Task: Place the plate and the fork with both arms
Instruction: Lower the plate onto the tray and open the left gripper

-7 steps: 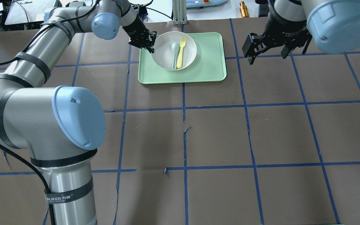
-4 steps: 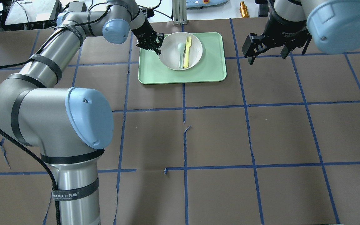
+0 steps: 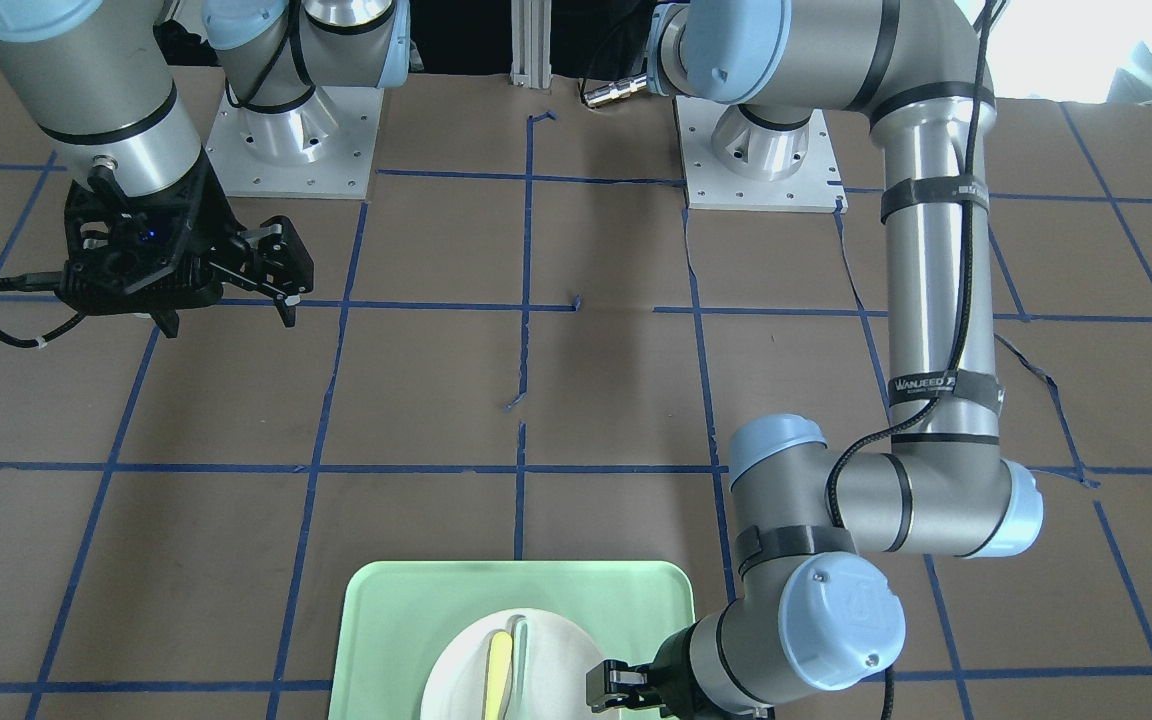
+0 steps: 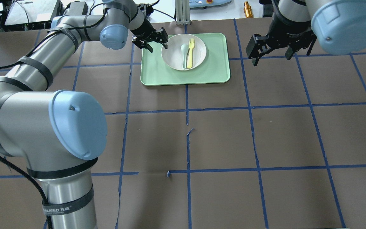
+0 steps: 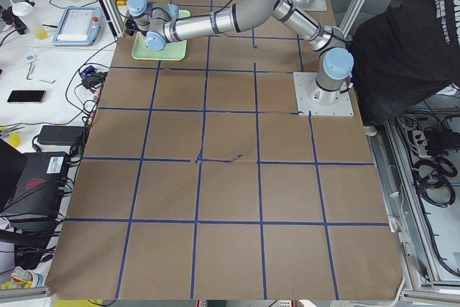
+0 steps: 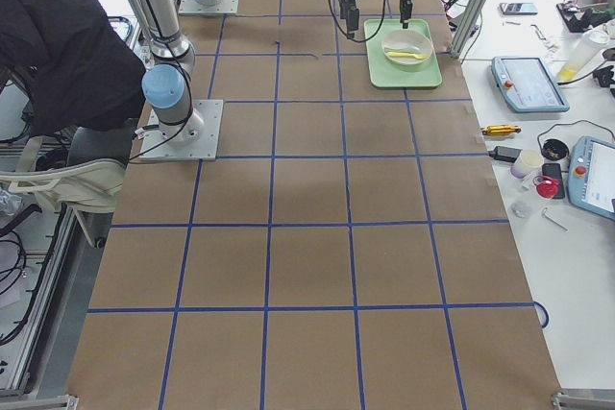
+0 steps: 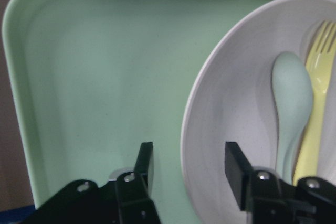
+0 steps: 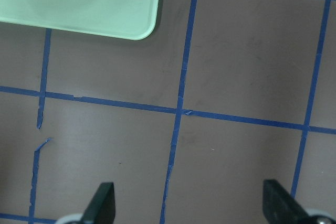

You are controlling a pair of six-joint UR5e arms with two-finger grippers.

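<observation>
1. Brown paper table (image 4: 221, 136) with a blue tape grid; green tray (image 4: 214, 66) on it.
2. Left claw (image 4: 156, 44) is spread and straddles the plate (image 4: 170, 55) rim. One finger is outside over the tray, the other inside over the plate. No longer pinching.
3. Past the inner finger lies the spoon (image 4: 184, 54), then the fork (image 4: 190, 52) right beside it, both loose in the plate.
4. Right claw (image 4: 272, 56) is spread wide and empty, over bare table, with the tray well off to its side.
5. Plate looks stiff, light and smooth. The raised rim is the only place to grip, so pinch there and keep it level or the cutlery will likely slide.
6. Fork looks slim, light and slick. Take it mid-handle, on the side away from the spoon.
</observation>
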